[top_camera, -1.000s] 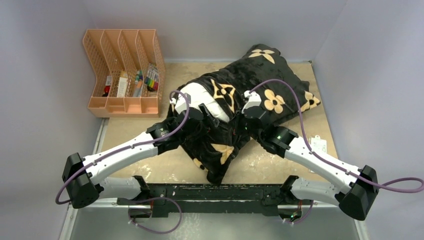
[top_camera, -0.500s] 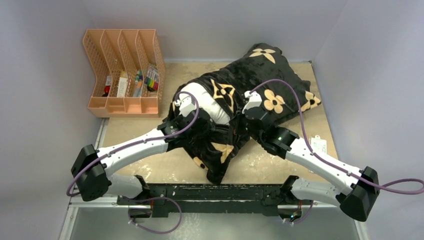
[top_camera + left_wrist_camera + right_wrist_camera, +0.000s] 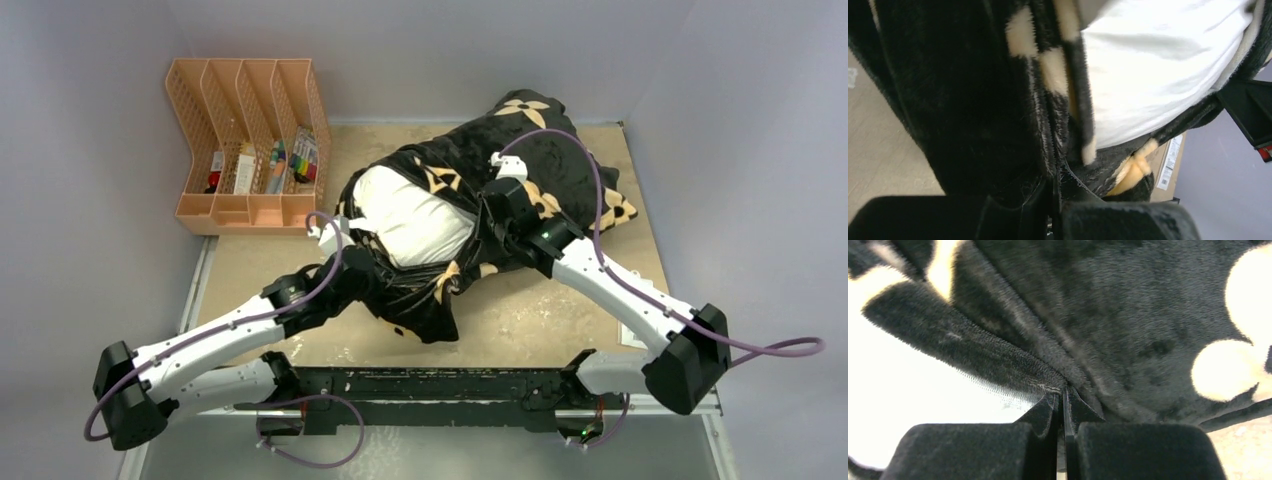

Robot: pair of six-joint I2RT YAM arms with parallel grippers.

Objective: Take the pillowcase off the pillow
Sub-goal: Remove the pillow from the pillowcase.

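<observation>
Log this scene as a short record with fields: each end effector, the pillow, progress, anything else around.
left end effector: shut on the pillowcase edge by the opening
right end effector: shut on pillowcase fabric
pillow: white end exposed, rest inside the cover
progress: pillowcase not yet off
also present: orange file organizer, far left of the table
</observation>
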